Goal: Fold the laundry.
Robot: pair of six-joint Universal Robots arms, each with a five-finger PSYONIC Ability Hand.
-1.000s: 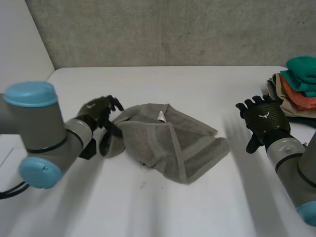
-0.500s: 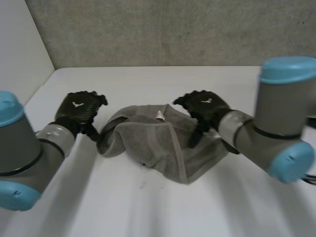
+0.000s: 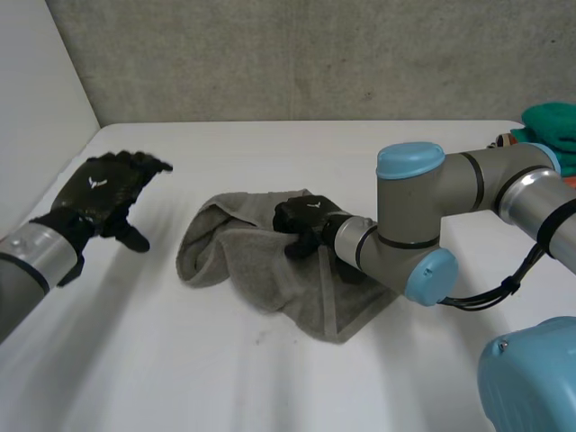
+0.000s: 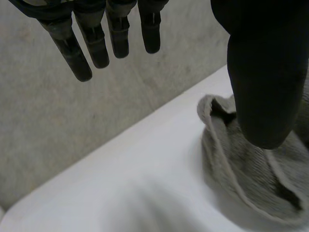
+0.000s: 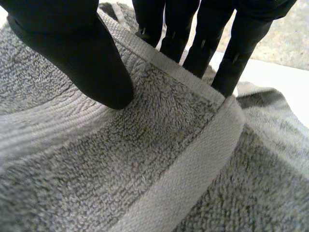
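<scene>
1. The grey towel (image 3: 261,270) lies crumpled near the middle of the tabletop (image 3: 270,387), slightly toward the left edge. It is bunched, not flat. A woven hem band (image 5: 193,164) crosses it, and the end nearest the left edge is rolled into an open loop.
2. The right hand (image 3: 304,223) sits on the far part of the towel. In the right wrist view its thumb (image 5: 77,53) presses the pile on one side of a raised hem ridge and its fingers (image 5: 193,43) stand on the other side. The ridge is pinched between them, so this hand is grasping the towel.
3. The left hand (image 3: 103,189) hangs over the tabletop toward the left edge, clear of the towel. Its fingers are straight and spread, and it holds nothing.
4. A stack of folded laundry (image 3: 547,135) sits at the right edge, well apart from the towel.
5. Step in hand, as judged: secure the hem so the towel can be opened flat before any fold is made.
6. Procedure for a good result:
   - Confirm that the pinch takes the hem band only. Extra layers would lift the whole bundle.
   - Bring the left hand to the rolled end and take the same hem there.
   - Draw the two hands apart along that edge until the band runs straight.
   - Lay the towel down flat, with its edges parallel to the tabletop edges.
7. Risk: thick pile may slip from a shallow pinch. Seat the ridge deep between thumb and fingers.
</scene>
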